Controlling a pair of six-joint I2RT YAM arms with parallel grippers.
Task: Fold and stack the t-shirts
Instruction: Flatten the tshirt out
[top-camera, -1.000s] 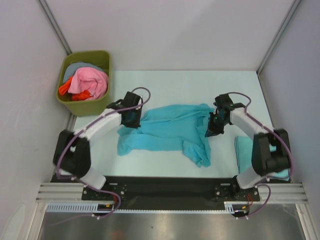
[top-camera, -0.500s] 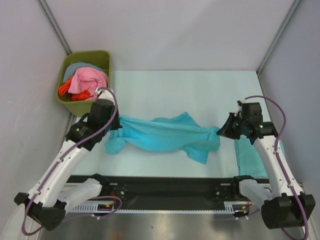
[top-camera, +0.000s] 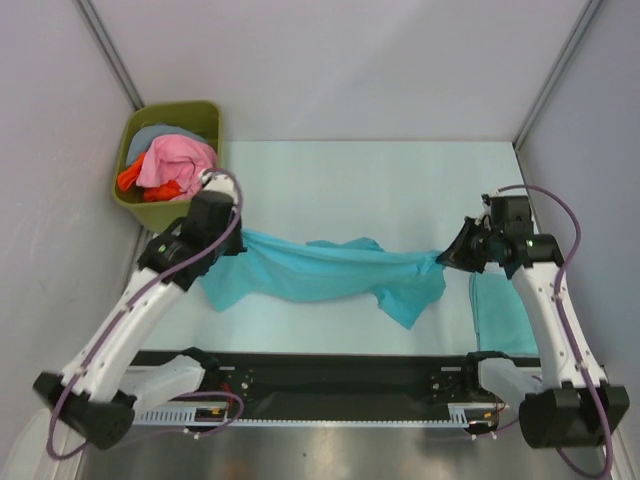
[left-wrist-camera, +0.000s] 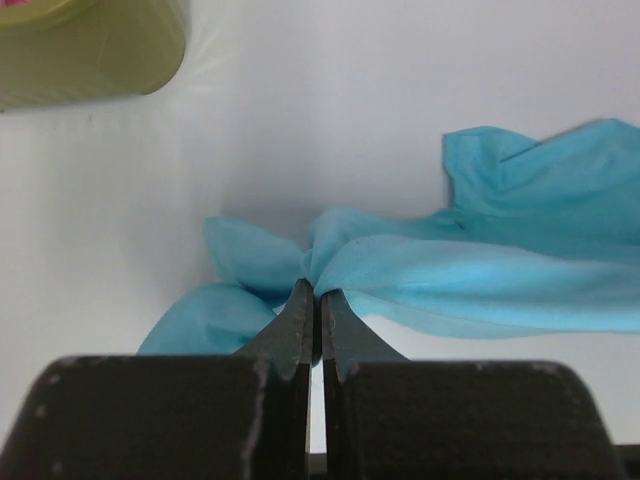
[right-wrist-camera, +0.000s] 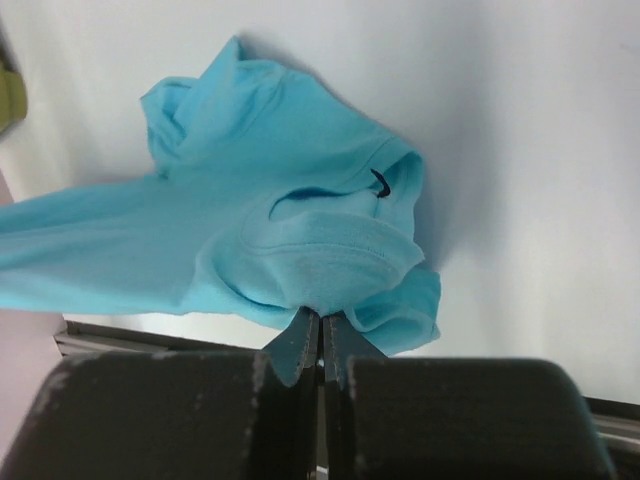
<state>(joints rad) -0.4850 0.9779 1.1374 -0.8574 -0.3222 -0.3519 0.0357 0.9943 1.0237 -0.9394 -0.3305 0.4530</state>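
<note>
The left gripper (left-wrist-camera: 312, 300) pinches a bunched fold of the teal t-shirt (left-wrist-camera: 470, 275), olive bin (left-wrist-camera: 90, 45) at upper left

Second t-shirt (top-camera: 495, 312), perhaps folded, partly hidden

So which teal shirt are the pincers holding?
The stretched shirt, pinched between left pincer and right pincer; the folded shirt lies flat by the right arm.

My arms (top-camera: 112, 345) are white shells with black joints, purple cables (top-camera: 530, 187) looping off them; left pincer (left-wrist-camera: 312, 290) and right pincer (right-wrist-camera: 320, 318) matte black.
</note>
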